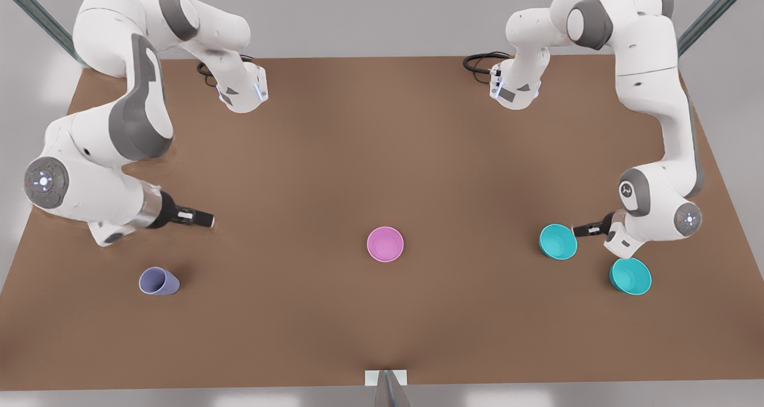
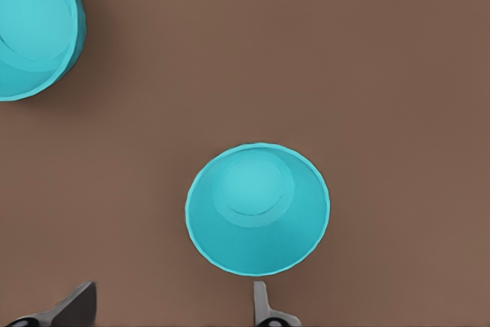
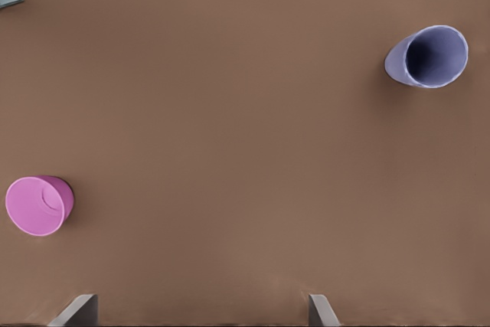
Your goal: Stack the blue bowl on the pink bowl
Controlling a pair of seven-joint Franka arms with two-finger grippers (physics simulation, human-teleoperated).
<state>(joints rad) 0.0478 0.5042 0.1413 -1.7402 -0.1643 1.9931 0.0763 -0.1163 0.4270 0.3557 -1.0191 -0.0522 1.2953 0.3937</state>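
The blue bowl (image 1: 558, 241) stands upright on the brown table toward the front view's right, and I see it again in the left wrist view (image 2: 257, 208). My left gripper (image 1: 578, 230) is low beside it, open (image 2: 170, 310), with one fingertip (image 2: 262, 308) just short of the rim and the bowl outside the jaws. The pink bowl (image 1: 385, 243) sits at the table's middle, apart from both arms, and it turns up in the right wrist view (image 3: 38, 204) too. My right gripper (image 1: 206, 219) waits open (image 3: 199, 310) at the front view's left, holding nothing.
A slightly wider teal bowl (image 1: 630, 276) (image 2: 34, 28) stands close to the blue one, nearer the front edge. A lavender cup (image 1: 158, 281) (image 3: 429, 57) stands upright at the front left. A small grey bracket (image 1: 387, 383) marks the table's front edge.
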